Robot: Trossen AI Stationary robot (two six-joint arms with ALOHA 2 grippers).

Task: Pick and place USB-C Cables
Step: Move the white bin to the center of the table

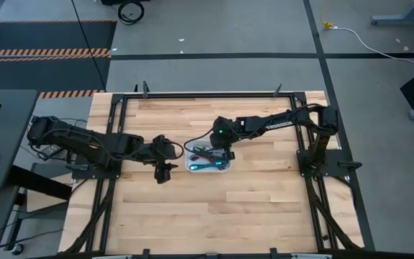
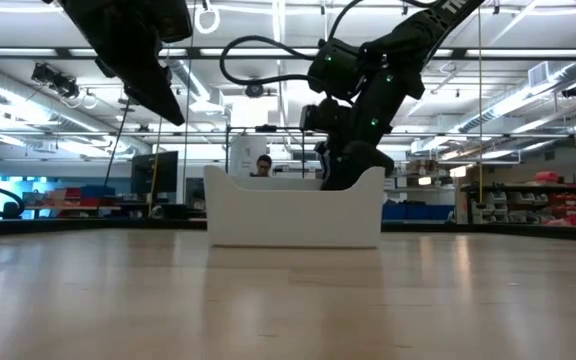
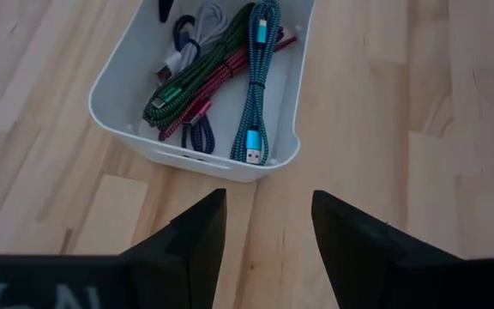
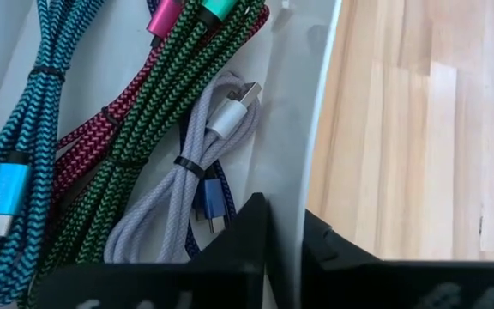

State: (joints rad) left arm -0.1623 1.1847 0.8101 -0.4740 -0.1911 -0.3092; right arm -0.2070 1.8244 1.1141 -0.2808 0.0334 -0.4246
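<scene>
The right gripper (image 4: 283, 245) is down at the white tray (image 3: 230, 163), its fingers nearly together, pinching the tray's wall. Inside the tray lie the bundled cables (image 3: 217, 73): teal, green, dark red, grey, purple. Just beside the tray, the left gripper (image 3: 268, 236) hovers, fingers spread.

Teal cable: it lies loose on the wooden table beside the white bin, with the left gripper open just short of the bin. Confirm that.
Not quite. The teal cable lies inside the white bin with the other cables, not on the table; the left wrist view shows it. The left gripper is indeed open just short of the bin.
</scene>
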